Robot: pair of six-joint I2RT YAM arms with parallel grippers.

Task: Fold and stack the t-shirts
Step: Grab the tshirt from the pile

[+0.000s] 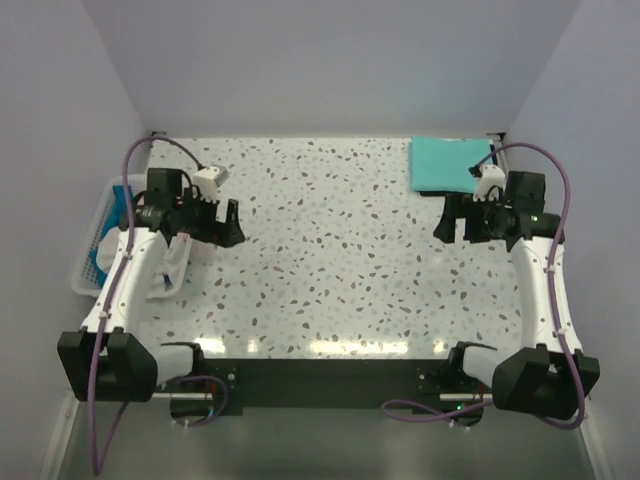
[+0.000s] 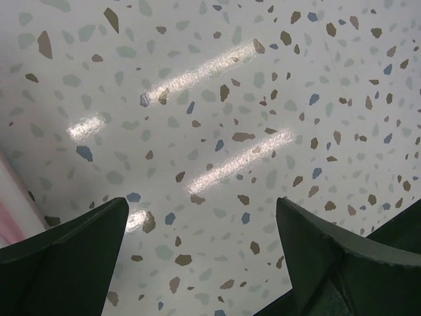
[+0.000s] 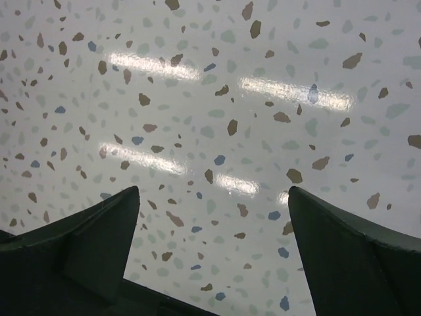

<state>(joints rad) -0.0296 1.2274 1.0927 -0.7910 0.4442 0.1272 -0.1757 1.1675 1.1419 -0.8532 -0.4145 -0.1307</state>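
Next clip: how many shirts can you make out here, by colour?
Teal shirt, folded, far right corner: 1
Black shirt, folded, under the teal one: 1
White shirt, crumpled, left side: 1
Blue cloth inside the basket, likely a shirt: 1
Pink cloth, only a sliver in the left wrist view: 1
Total: 5, three of them only partly seen.

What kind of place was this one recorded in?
Probably a lab test booth rather than a home: plain white walls close in a speckled terrazzo-pattern tabletop, with a folded teal cloth t-shirt in its far right corner.
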